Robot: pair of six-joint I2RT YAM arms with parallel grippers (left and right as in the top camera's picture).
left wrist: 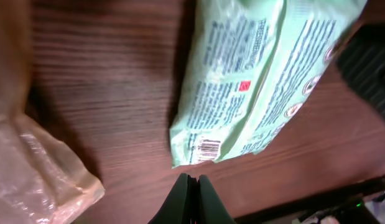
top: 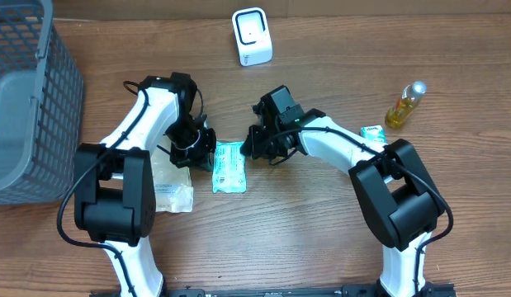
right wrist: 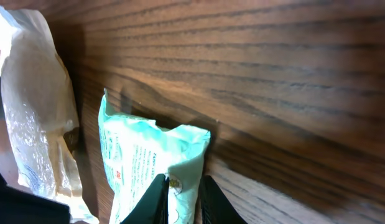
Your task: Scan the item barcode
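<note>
A pale green packet (top: pixel 229 167) lies flat on the wooden table between my two grippers. In the left wrist view the packet (left wrist: pixel 260 74) shows its printed back, with the barcode (left wrist: pixel 209 149) at the corner nearest my fingers. My left gripper (top: pixel 210 155) sits just left of it, and in its own view the gripper (left wrist: pixel 192 182) is shut, empty and short of the packet's edge. My right gripper (top: pixel 248 150) reaches in from the right. In its view the gripper (right wrist: pixel 183 186) has the puffed end of the packet (right wrist: pixel 148 162) between its fingers, which stand slightly apart. The white scanner (top: pixel 252 37) stands at the back.
A grey mesh basket (top: pixel 24 107) fills the far left. A clear plastic bag (top: pixel 172 190) lies left of the packet, under my left arm. A yellow bottle (top: pixel 405 105) and a small green box (top: pixel 372 132) sit at the right.
</note>
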